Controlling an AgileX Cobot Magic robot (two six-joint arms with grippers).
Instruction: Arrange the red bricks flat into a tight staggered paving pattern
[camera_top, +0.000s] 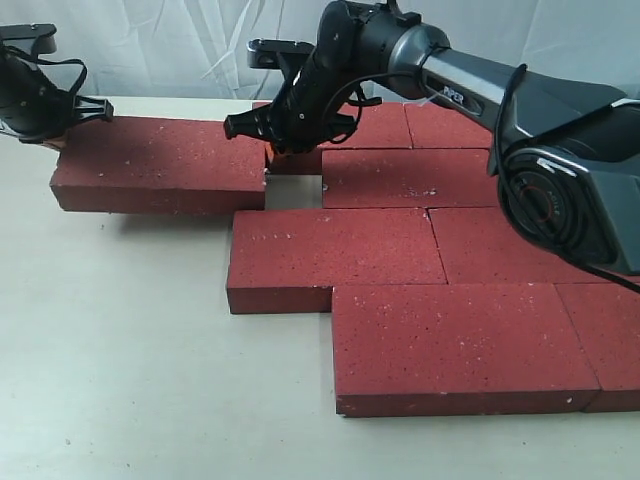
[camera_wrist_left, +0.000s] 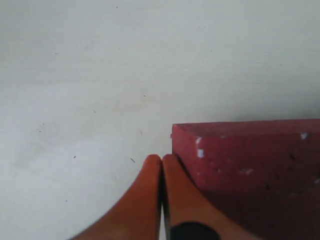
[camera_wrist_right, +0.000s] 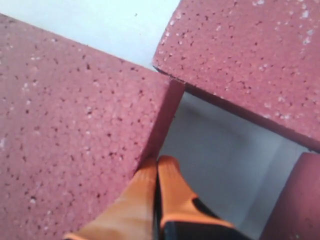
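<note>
I had most of the red bricks (camera_top: 335, 250) down flat in staggered courses across the centre and right of the exterior view, edges touching. One loose brick (camera_top: 160, 165) was apart at the upper left, held up off the table (camera_top: 120, 380) between the two grippers. A strip of bare table separated its right end from the neighbouring brick (camera_top: 405, 178) of the same course.

The left gripper (camera_wrist_left: 161, 160) sat at the outer left end of that loose brick, its orange fingers pressed together on nothing, just beside the brick's corner. They pressed against the brick from outside. The right gripper (camera_wrist_right: 156, 165) had reached across to the loose brick's other end. Its fingers were likewise clenched empty, tips above the open strip against the brick's end face.

I judged the step in hand to be carrying the raised brick to its course, squeezed between the closed fingertips of both grippers. The next move, as I read it, called for lowering the brick onto the table with both grippers, then letting go. After that the left could press the brick toward the right of the frame, square along its course, until it butted against its neighbour without riding up or skewing.
</note>
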